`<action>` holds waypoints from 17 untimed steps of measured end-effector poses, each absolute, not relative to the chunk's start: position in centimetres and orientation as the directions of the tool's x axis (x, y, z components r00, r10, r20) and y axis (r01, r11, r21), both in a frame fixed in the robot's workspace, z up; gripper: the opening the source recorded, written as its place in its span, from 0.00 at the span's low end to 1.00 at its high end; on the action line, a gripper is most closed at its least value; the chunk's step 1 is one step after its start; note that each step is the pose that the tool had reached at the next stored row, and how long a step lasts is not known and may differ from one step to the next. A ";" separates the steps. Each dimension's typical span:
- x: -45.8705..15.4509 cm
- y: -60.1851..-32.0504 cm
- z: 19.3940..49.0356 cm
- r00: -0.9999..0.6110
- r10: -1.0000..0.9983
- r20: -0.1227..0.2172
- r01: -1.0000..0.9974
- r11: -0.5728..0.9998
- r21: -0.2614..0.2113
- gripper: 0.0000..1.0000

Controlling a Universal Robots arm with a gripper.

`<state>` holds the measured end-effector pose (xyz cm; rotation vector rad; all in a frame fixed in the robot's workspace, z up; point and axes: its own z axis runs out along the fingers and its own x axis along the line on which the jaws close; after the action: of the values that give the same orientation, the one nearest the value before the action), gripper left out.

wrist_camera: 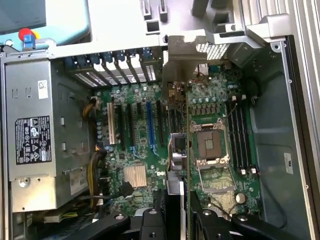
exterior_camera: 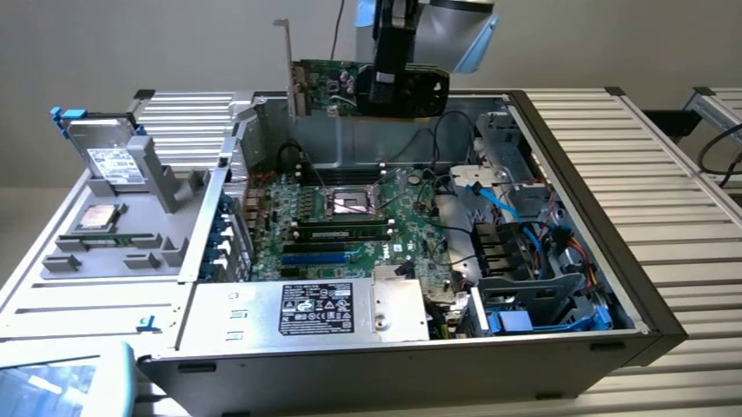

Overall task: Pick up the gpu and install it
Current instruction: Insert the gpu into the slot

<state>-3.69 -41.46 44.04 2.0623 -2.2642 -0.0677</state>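
**Robotics lab, rigged for PC assembly**

An open desktop case [exterior_camera: 383,382] is lying on a ribbed aluminium bench [exterior_camera: 684,226], its motherboard [exterior_camera: 400,230] showing. A grey fixture [exterior_camera: 116,248] is sitting beside it, holding loose computer parts, and the robot's gripper [exterior_camera: 391,95] is gripping the gpu [exterior_camera: 330,87] above the case — all of it standing before a bare wall [exterior_camera: 139,43].

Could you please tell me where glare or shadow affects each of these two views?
Exterior view: even light, no hard glare; the gpu's black cooler and the gripper holding it merge into one dark mass. Wrist view: the pale tray outside the case is washed out bright, while the gpu, edge-on in the gripper, lies in shade.
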 end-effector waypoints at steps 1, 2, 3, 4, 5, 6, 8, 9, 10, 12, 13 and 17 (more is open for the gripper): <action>-3.7 -41.4 44.0 -0.083 -0.996 0.027 -0.993 0.085 0.081 0.28; -3.7 -41.3 44.0 -0.075 -0.997 0.027 -0.994 0.077 0.078 0.28; -3.7 -41.2 44.0 -0.068 -0.997 0.027 -0.995 0.070 0.075 0.28; -3.7 -41.2 44.0 -0.061 -0.998 0.027 -0.995 0.063 0.074 0.28; -3.7 -41.2 44.0 -0.060 -0.998 0.027 -0.995 0.061 0.074 0.28; -3.7 -41.2 44.0 -0.059 -0.998 0.027 -0.995 0.061 0.074 0.28; -3.7 -41.2 44.0 -0.058 -0.998 0.027 -0.995 0.060 0.074 0.28; -3.7 -41.2 44.0 -0.057 -0.998 0.028 -0.995 0.059 0.074 0.28; -3.7 -41.1 44.0 -0.058 -0.998 0.029 -0.995 0.060 0.074 0.28; -3.8 -40.8 43.9 -0.057 -0.998 0.034 -0.995 0.060 0.074 0.28; -3.9 -40.6 43.9 -0.057 -0.998 0.039 -0.995 0.060 0.074 0.28; -4.4 -39.5 43.8 -0.056 -0.997 0.054 -0.996 0.060 0.073 0.28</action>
<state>-4.38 -39.48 43.75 2.0947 -2.2203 -0.0243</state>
